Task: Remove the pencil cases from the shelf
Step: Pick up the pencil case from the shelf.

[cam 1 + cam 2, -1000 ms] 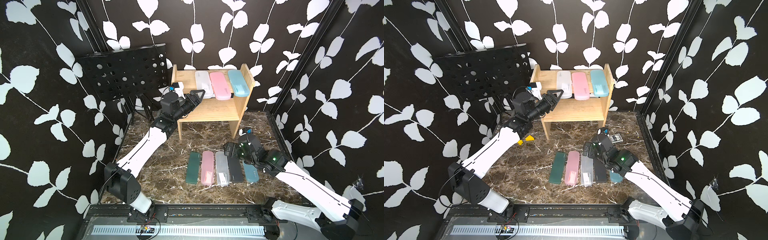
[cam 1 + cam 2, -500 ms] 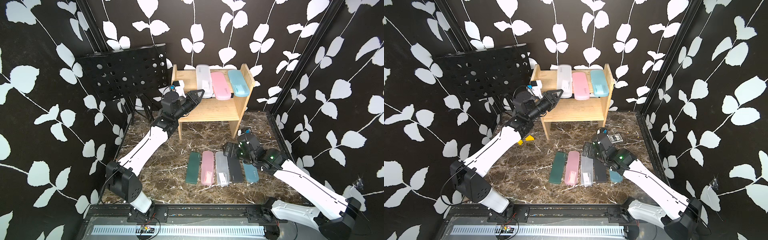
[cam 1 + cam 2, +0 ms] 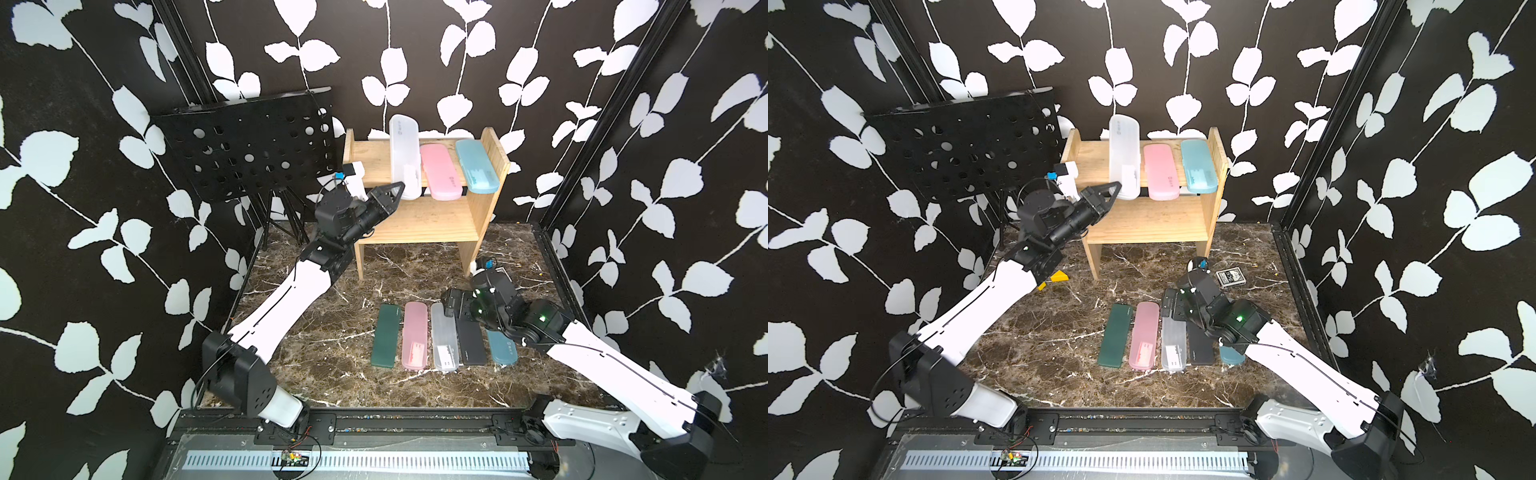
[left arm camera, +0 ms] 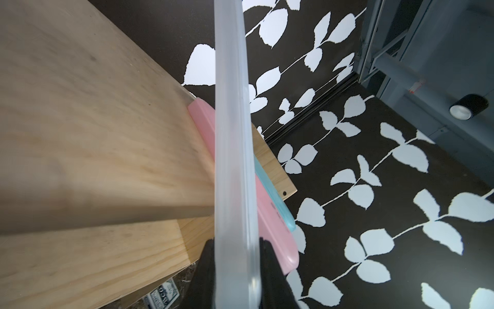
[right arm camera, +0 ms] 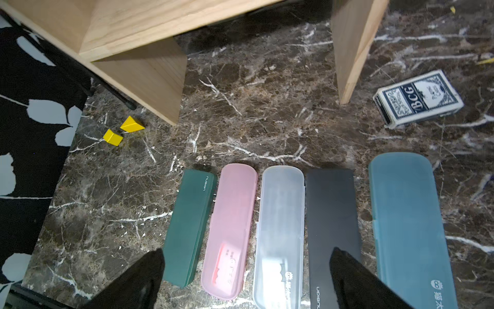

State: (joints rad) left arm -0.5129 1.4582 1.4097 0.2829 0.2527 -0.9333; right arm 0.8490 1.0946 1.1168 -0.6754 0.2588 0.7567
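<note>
Left gripper [image 3: 398,188] tight on one end of the frosted clear pencil case [image 3: 402,145] — far end up off the shelf [image 3: 415,220]

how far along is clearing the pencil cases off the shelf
Done: five cases lie in a row on the floor. In hand: left gripper shut on the frosted clear case, tipped up on the shelf's top tier. Left: pink case and light blue case beside it. The right gripper is open.
</note>
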